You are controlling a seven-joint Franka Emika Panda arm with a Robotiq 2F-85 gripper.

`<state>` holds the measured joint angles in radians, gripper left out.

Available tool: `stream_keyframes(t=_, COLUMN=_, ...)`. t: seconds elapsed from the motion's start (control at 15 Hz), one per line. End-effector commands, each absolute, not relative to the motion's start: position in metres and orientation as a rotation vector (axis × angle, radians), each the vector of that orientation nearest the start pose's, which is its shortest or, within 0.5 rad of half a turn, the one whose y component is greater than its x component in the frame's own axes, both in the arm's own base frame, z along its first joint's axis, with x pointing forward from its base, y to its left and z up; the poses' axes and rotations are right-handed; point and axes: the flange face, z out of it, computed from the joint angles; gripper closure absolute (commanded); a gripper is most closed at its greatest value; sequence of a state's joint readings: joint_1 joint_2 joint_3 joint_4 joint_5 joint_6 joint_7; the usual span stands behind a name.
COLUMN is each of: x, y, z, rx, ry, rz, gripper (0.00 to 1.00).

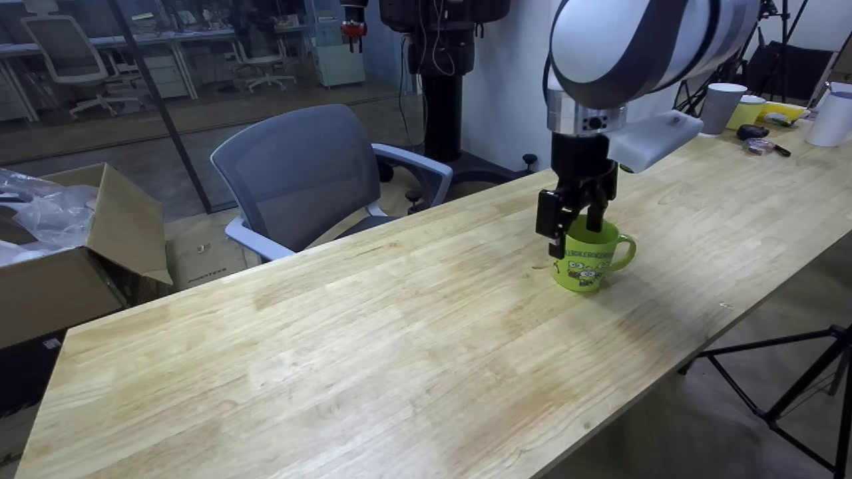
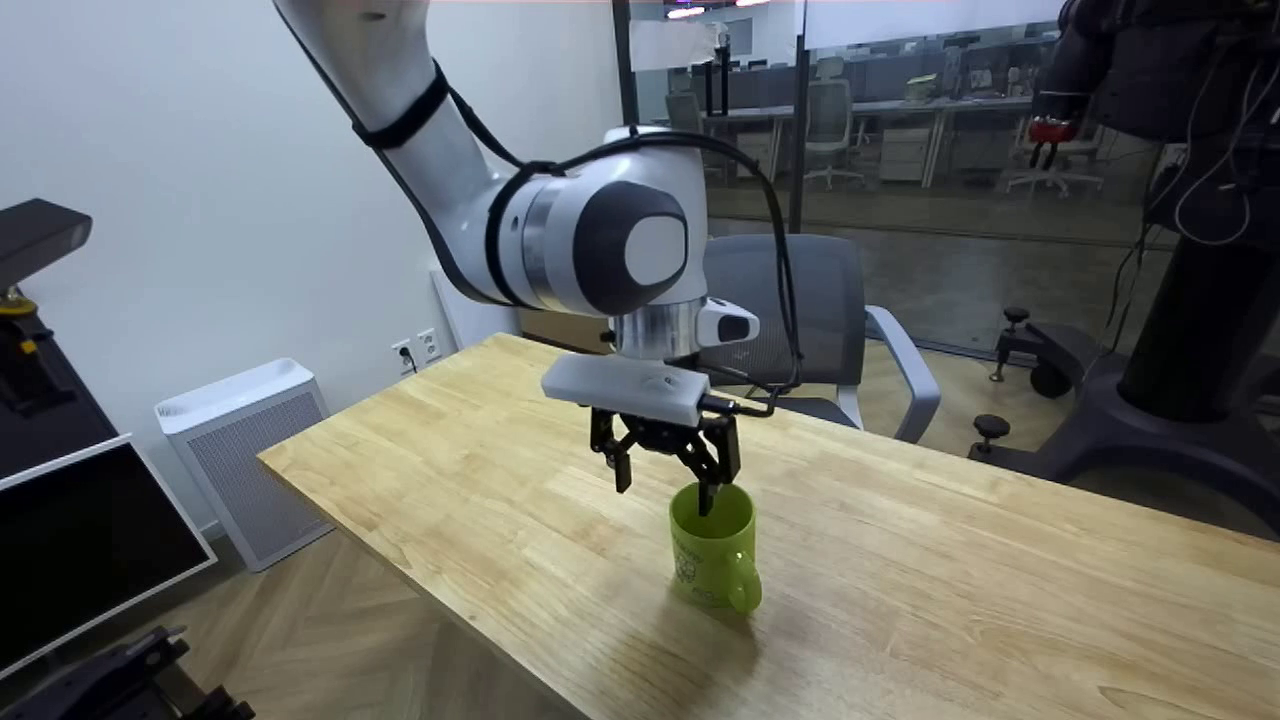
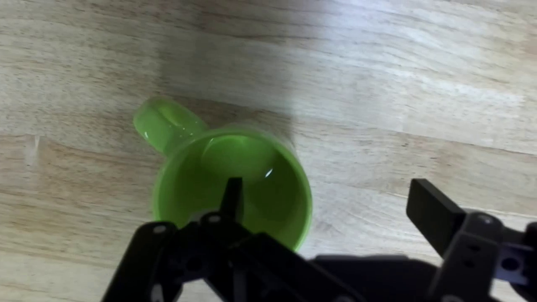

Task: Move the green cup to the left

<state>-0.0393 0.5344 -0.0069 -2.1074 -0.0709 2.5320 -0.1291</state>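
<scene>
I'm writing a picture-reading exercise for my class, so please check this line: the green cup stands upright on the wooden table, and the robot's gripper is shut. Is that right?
No, the gripper is not shut: the wrist view shows its fingers standing wide apart, so it is open. The green cup does stand upright on the wooden table.

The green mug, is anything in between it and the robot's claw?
Nothing visible stands between the claw and the green mug. In the wrist view, the claw's fingers stand apart: one over or inside the mug's opening, one past the rim, above the wooden table.
</scene>
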Motion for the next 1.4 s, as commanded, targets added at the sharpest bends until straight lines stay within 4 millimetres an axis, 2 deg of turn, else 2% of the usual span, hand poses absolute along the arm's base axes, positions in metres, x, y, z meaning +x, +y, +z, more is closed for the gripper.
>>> stream_keyframes(t=0.0, x=0.565, y=-0.030, z=0.138, rx=-3.107, ry=-0.232, rz=0.195, gripper=0.00)
stream_keyframes(t=0.13, x=0.564, y=-0.033, z=0.131, rx=-3.100, ry=-0.222, rz=0.209, gripper=0.00)
stream_keyframes(t=0.2, x=0.564, y=-0.035, z=0.129, rx=-3.099, ry=-0.210, rz=0.213, gripper=0.25)
stream_keyframes(t=0.27, x=0.564, y=-0.037, z=0.127, rx=-3.100, ry=-0.189, rz=0.219, gripper=0.27)
stream_keyframes(t=0.33, x=0.563, y=-0.039, z=0.126, rx=-3.104, ry=-0.172, rz=0.226, gripper=0.33)
stream_keyframes(t=0.47, x=0.563, y=-0.043, z=0.125, rx=-3.110, ry=-0.151, rz=0.230, gripper=0.49)
stream_keyframes(t=0.93, x=0.566, y=-0.053, z=0.129, rx=-3.149, ry=-0.094, rz=0.236, gripper=0.95)
stream_keyframes(t=1.07, x=0.571, y=-0.052, z=0.138, rx=-3.160, ry=-0.074, rz=0.231, gripper=1.00)
stream_keyframes(t=1.33, x=0.579, y=-0.051, z=0.152, rx=-3.167, ry=-0.016, rz=0.222, gripper=0.98)
